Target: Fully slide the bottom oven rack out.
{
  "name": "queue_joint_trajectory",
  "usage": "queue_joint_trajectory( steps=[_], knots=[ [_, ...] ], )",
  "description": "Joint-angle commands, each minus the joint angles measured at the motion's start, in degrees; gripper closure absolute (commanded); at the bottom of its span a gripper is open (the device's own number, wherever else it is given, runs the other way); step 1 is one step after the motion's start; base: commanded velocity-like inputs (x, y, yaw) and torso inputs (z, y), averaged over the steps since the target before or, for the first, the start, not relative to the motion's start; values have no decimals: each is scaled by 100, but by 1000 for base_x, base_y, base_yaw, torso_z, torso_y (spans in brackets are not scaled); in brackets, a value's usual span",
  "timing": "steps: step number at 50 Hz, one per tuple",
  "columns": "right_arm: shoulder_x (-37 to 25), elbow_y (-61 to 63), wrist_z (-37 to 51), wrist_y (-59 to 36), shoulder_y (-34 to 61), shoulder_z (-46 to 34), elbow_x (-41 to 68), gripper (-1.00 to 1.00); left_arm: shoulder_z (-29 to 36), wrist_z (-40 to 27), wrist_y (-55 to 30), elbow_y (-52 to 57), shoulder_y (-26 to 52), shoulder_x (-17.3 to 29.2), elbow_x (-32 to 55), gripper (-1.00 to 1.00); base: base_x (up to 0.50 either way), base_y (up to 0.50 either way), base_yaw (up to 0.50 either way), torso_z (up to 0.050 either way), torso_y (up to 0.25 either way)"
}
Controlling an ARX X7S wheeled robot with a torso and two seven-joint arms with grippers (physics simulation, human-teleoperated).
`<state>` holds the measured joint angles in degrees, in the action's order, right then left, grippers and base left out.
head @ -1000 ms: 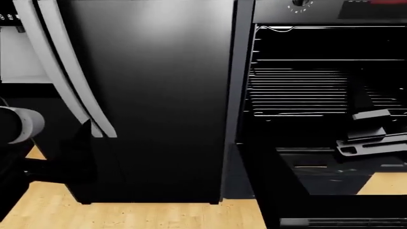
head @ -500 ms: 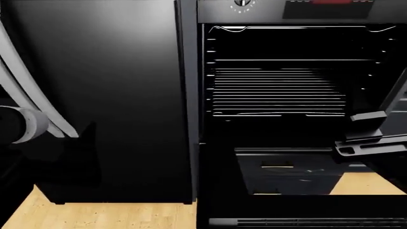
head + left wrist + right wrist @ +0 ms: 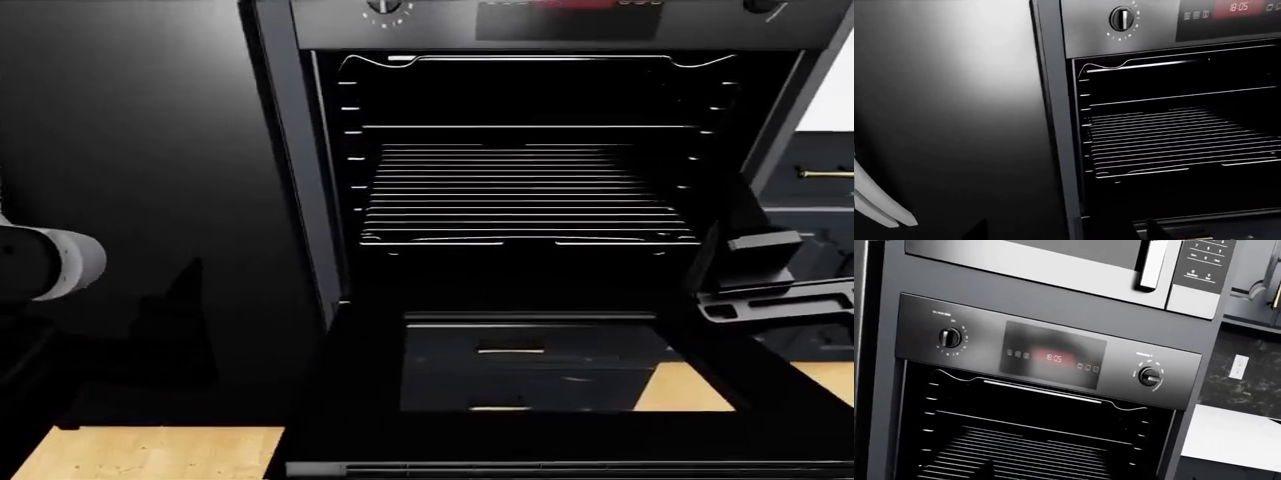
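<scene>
The black oven (image 3: 534, 20) stands straight ahead with its glass door (image 3: 534, 375) folded down. The bottom oven rack (image 3: 527, 195), many thin silvery bars, sits pushed inside the dark cavity; it also shows in the left wrist view (image 3: 1174, 142) and the right wrist view (image 3: 1034, 455). A single wire outline (image 3: 534, 60) sits at the top of the cavity. My right gripper (image 3: 723, 277) is open and empty, above the door's right side, in front of the rack's right end. My left gripper (image 3: 1067, 232) is open and empty, low at the oven's left; only its dark fingertips (image 3: 981, 231) show.
The tall black fridge (image 3: 134, 150) fills the left. A microwave (image 3: 1054, 260) hangs above the oven. A white counter (image 3: 1234, 440) and a dark drawer with a gold handle (image 3: 821, 173) lie to the right. Wood floor (image 3: 147, 450) shows below.
The view has swung right: the oven has moved from the right edge to the middle and the fridge has slid off left. The rack has not moved in the cavity.
</scene>
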<state>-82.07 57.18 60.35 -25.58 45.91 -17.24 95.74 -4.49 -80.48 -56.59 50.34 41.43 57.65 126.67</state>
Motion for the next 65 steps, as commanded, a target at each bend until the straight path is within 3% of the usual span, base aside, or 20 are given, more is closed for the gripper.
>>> queue_joint_trajectory(
  steps=[1,33,65],
  knots=[
    [154,-74,63,-155,13,-46,-28,-100,-32,51,30,12,-115,-16,-96,-100,223,-500,0,0,0],
    [387,-89,105,-366,54,-87,9,-100,157,171,38,-34,-40,-16,-278,-100,344,-394,0,0,0],
    [514,-238,57,-405,41,-92,216,-100,187,350,36,-146,-134,-49,-491,-100,155,-11,0,0,0]
  ],
)
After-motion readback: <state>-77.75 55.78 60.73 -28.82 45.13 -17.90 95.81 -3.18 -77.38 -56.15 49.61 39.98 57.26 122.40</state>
